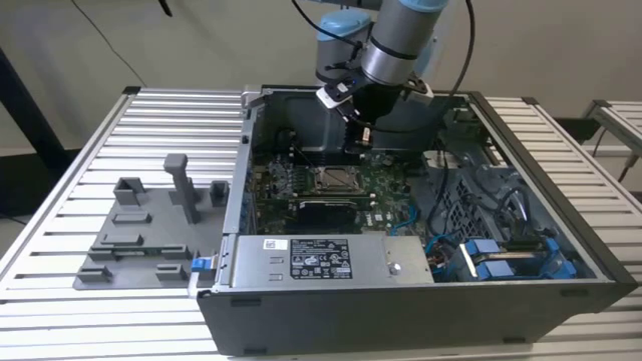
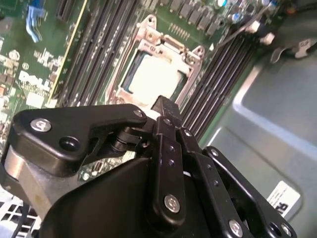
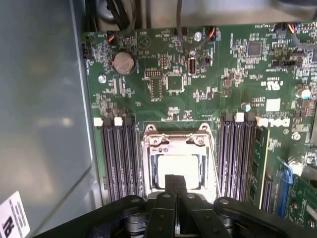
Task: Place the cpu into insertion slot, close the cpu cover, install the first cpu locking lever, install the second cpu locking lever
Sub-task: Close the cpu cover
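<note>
Exterior view, left to right. One grey fixture tray (image 1: 131, 241) is lying on the slatted desk (image 1: 120, 143). One open computer case (image 1: 401, 316) is holding one green circuit board (image 1: 291, 180). One cpu (image 3: 173, 163) is sitting in the insertion slot (image 1: 335, 179), with one cpu cover (image 3: 179, 144) lying flat over its edges. One gripper (image 1: 361, 139) is hovering near above the slot, jaws pressed together and empty.
</note>
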Action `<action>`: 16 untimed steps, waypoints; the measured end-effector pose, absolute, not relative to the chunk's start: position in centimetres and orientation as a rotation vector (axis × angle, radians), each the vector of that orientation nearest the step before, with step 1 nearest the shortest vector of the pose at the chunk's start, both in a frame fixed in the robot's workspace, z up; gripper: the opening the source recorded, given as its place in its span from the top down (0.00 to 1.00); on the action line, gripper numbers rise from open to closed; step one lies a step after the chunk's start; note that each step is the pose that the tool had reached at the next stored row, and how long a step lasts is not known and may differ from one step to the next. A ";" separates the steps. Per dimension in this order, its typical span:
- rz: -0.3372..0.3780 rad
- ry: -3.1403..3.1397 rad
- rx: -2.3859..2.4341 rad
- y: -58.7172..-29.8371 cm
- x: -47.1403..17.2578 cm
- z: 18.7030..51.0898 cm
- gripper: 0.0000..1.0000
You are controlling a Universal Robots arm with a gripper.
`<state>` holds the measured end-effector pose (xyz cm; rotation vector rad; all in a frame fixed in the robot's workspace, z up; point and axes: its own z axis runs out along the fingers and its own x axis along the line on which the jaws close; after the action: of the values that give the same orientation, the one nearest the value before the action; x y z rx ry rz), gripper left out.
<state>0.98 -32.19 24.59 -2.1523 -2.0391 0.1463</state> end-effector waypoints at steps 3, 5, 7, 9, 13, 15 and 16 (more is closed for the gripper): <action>0.141 -2.041 -2.154 -32.2 0.5 24.6 0.89; 0.126 -2.049 -2.162 -32.2 -0.1 24.6 0.89; 0.109 -2.058 -2.170 -32.2 -0.6 24.6 0.89; 0.094 -2.065 -2.177 -32.2 -1.1 24.7 0.89; 0.069 -2.077 -2.188 -32.2 -2.1 24.8 0.89; 0.056 -2.083 -2.194 -32.2 -2.6 24.9 0.89; 0.049 -2.087 -2.197 -32.2 -2.9 24.9 0.89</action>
<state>-2.87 -32.16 24.91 -2.1972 -2.0873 0.0485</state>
